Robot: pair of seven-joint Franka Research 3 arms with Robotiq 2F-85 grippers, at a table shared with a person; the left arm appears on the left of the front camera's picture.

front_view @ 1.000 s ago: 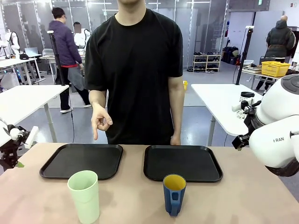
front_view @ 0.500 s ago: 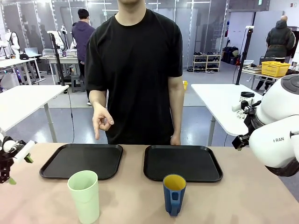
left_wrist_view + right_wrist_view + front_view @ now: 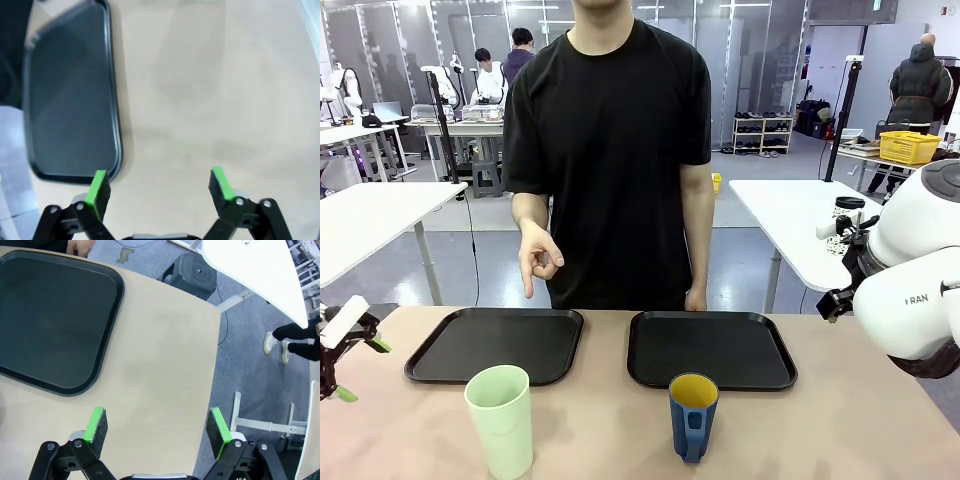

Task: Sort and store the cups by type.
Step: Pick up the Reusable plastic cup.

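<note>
A tall pale green tumbler (image 3: 501, 420) stands near the table's front edge, left of centre. To its right is a shorter dark blue mug (image 3: 693, 415) with a yellow inside, its handle facing the camera. My left gripper (image 3: 358, 369) hovers at the table's left edge, well left of the tumbler. In its wrist view the left gripper (image 3: 159, 184) is open and holds nothing. My right arm (image 3: 910, 290) hangs at the right side. The right gripper (image 3: 157, 427) is open above bare table near the corner, with nothing between its fingers.
Two black trays lie side by side behind the cups, the left tray (image 3: 498, 344) and the right tray (image 3: 710, 349). A person stands at the far side with one hand (image 3: 537, 258) pointing downward over the left tray. The table's right edge (image 3: 216, 355) drops to the floor.
My left gripper has sunk lower at the table's left edge and turned. The right arm and both cups have stayed put.
</note>
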